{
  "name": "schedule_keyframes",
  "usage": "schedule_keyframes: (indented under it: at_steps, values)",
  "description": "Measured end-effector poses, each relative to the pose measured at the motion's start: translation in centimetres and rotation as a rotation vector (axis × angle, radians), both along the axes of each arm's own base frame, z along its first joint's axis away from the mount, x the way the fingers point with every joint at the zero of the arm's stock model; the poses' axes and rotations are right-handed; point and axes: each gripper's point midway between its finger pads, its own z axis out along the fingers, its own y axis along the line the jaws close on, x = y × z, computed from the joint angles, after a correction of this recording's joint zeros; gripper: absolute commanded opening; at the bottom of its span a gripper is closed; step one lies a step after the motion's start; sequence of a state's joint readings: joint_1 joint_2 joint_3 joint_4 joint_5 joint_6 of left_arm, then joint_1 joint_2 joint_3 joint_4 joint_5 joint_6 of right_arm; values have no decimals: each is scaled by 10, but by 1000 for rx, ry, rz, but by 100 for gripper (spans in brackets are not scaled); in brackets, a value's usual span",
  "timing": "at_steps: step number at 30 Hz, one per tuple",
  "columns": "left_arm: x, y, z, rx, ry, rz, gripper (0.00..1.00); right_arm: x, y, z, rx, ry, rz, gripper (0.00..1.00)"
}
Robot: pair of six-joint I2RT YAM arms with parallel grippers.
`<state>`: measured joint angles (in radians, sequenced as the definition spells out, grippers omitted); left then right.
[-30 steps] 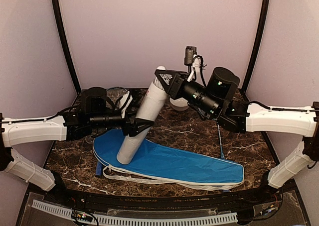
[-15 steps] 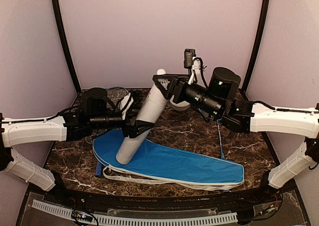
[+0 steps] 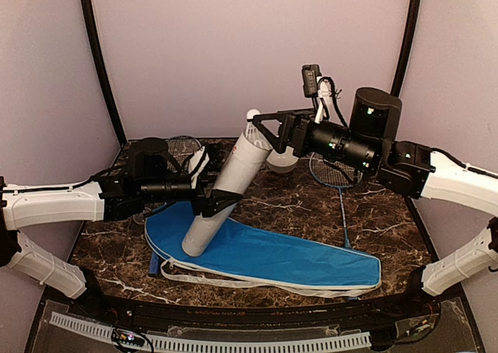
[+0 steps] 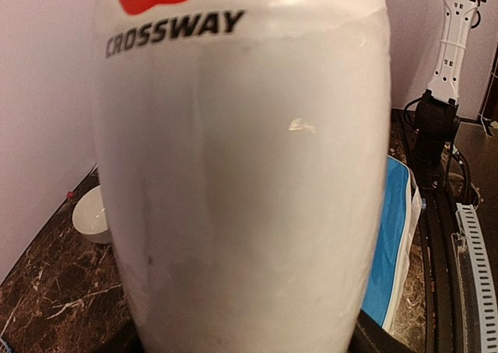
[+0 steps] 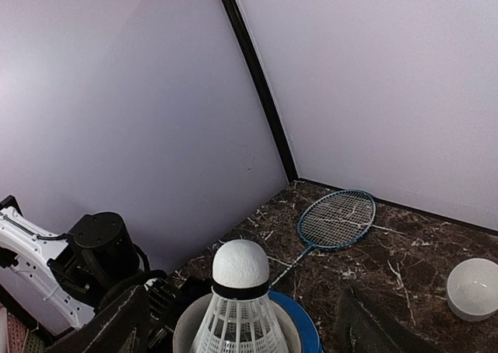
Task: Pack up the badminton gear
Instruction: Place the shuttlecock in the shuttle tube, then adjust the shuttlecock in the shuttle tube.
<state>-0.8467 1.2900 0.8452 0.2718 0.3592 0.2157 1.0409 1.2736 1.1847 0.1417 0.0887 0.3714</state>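
Right gripper [image 3: 259, 126] has drawn back to the right and a little higher than a second ago, when it sat right at the mouth of the white tube [image 3: 237, 160]. Its jaws, then narrow, now stand wide apart, holding nothing. The arm's move has uncovered a blue-framed racket [image 3: 334, 170] lying flat on the right side of the table, its shaft running toward the near edge. The tube, the left arm and the racket cover [image 3: 288, 256] lie as they did.

Left gripper [image 3: 216, 200] is clamped on the lower half of the tube, one finger on each side. It holds the tube tilted, with the open top leaning back and to the right and the bottom end over the left part of the cover. The tube's side carries the black word CROSSWAY under a red mark. A white plastic shuttlecock [image 5: 240, 306] sits in the tube's mouth, cork head up and standing proud of the rim, between the right gripper's spread fingers and touching neither.

The cover lies flat and shut along the near side of the dark veined marble table [image 3: 296, 205], its white strap trailing at the front edge. A second racket [image 3: 183, 145] lies at the back left, behind the left arm. A small white bowl [image 3: 282, 162] stands behind the tube; what it holds cannot be seen. Pale lilac walls close the space, with black poles in the back corners.
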Motion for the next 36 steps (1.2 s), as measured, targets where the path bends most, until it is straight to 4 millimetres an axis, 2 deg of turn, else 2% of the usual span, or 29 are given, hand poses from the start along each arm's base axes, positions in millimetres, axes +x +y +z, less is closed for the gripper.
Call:
schedule_keyframes:
  at_steps: [6, 9, 12, 16, 24, 30, 34, 36]
  values:
    - [-3, -2, -3, 18, -25, -14, 68, -5, -10, 15, -125, 49, 19, 80]
    - [-7, -5, -4, 25, -36, -30, 68, -4, -16, 29, -189, 76, 31, 78]
    - [-12, -9, -6, 34, -49, -46, 68, -1, -23, 33, -261, 115, 47, 73]
    - [-17, -14, -8, 48, -63, -64, 68, 3, -25, 22, -371, 183, 68, 66]
    - [-23, -19, -12, 62, -79, -86, 68, -6, -17, -24, -528, 329, 156, 66]
    - [-22, -18, -12, 64, -81, -81, 68, -16, -15, -26, -530, 348, 207, 59]
    - [-22, -18, -12, 64, -82, -80, 68, -19, -13, -26, -527, 349, 229, 47]
    - [-22, -18, -12, 65, -82, -79, 68, -20, -13, -25, -524, 350, 238, 37]
